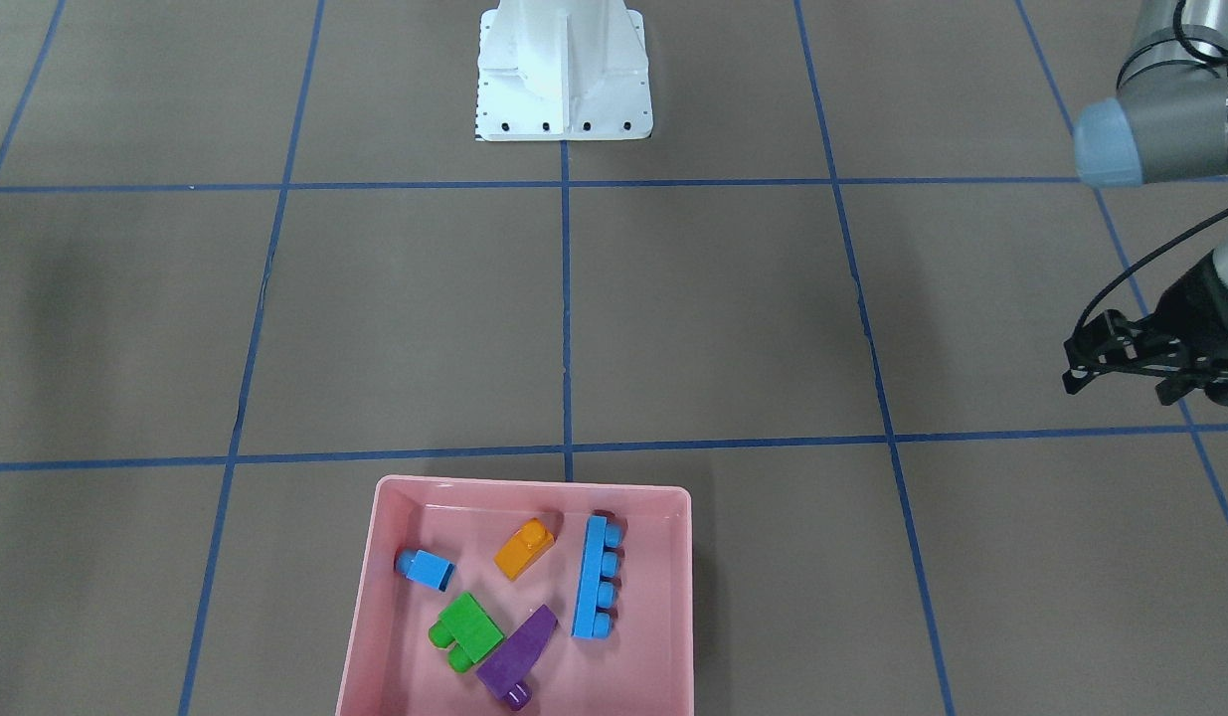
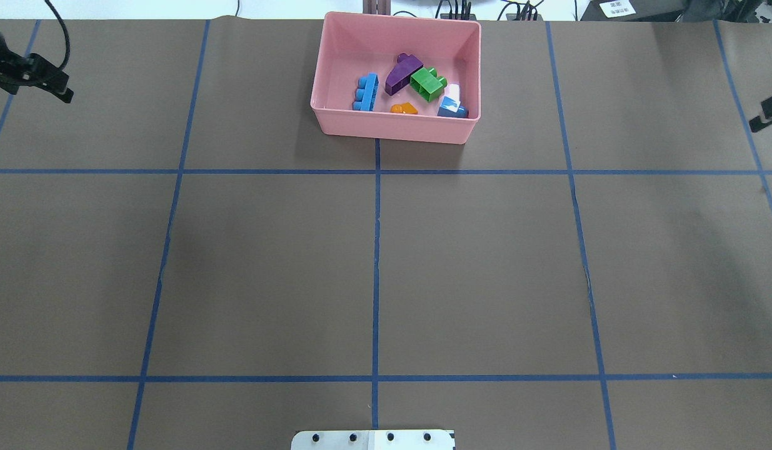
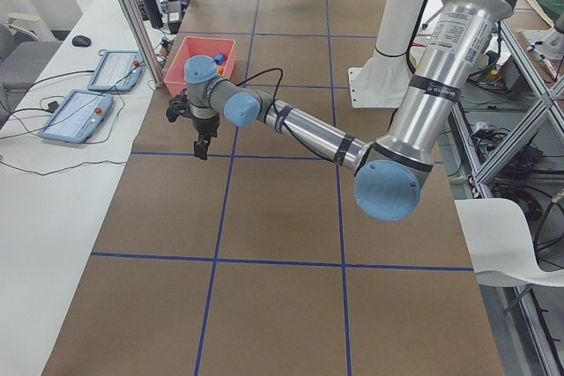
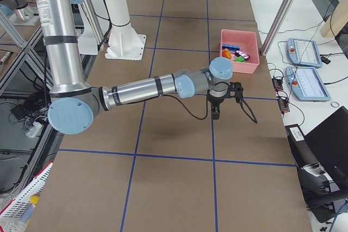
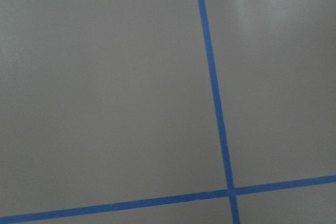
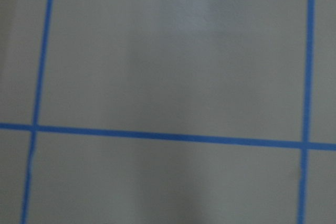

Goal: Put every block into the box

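Note:
The pink box (image 1: 534, 486) sits at the table's far side from the robot, and also shows in the overhead view (image 2: 395, 131). All blocks lie inside it: blue cube (image 1: 428, 569), orange sloped piece (image 1: 524, 548), long blue bar (image 1: 596, 579), green brick (image 1: 466, 630), purple wedge (image 1: 517, 656). My left gripper (image 1: 1071, 366) hangs empty over bare table, far to the box's side. It is at the overhead view's left edge (image 2: 59, 90). My right gripper (image 2: 764, 119) is only partly in view at the right edge. Both are open.
The white robot base (image 1: 564, 70) stands at the table's middle near edge. Blue tape lines divide the brown table into squares. Tablets (image 4: 304, 52) and cables lie on a side desk beyond the box.

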Action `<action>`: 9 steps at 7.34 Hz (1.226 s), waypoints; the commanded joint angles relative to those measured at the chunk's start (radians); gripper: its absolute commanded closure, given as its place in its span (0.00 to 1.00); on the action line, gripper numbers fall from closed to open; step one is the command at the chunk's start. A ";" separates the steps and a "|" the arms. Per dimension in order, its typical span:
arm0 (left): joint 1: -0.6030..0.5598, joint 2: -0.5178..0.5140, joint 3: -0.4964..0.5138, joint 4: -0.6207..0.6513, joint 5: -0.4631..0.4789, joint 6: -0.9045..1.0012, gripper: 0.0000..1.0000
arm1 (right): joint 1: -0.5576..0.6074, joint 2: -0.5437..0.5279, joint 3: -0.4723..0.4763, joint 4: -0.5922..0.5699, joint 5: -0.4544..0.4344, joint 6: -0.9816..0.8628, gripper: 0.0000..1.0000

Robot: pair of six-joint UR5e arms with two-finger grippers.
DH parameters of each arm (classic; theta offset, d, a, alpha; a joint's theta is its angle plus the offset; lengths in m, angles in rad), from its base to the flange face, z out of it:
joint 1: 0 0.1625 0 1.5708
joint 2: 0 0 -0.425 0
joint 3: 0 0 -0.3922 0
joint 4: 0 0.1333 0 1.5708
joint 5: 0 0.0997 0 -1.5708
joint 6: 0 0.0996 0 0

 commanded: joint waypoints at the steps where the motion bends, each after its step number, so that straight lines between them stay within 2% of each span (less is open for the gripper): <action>1: -0.120 0.117 0.000 0.002 -0.043 0.217 0.00 | 0.103 -0.151 0.000 0.001 0.000 -0.292 0.00; 2: -0.154 0.166 0.000 0.002 -0.057 0.230 0.00 | 0.114 -0.165 -0.001 0.001 -0.014 -0.296 0.00; 3: -0.163 0.191 -0.003 0.000 -0.068 0.235 0.00 | 0.114 -0.158 0.006 0.003 -0.078 -0.297 0.00; 4: -0.165 0.253 -0.020 0.002 -0.068 0.279 0.00 | 0.114 -0.153 0.008 0.001 -0.089 -0.299 0.00; 7: -0.193 0.321 -0.047 0.003 -0.068 0.316 0.00 | 0.117 -0.173 0.011 0.001 -0.091 -0.296 0.00; 9: -0.200 0.323 -0.050 0.005 -0.067 0.306 0.00 | 0.117 -0.175 0.008 0.004 -0.079 -0.284 0.00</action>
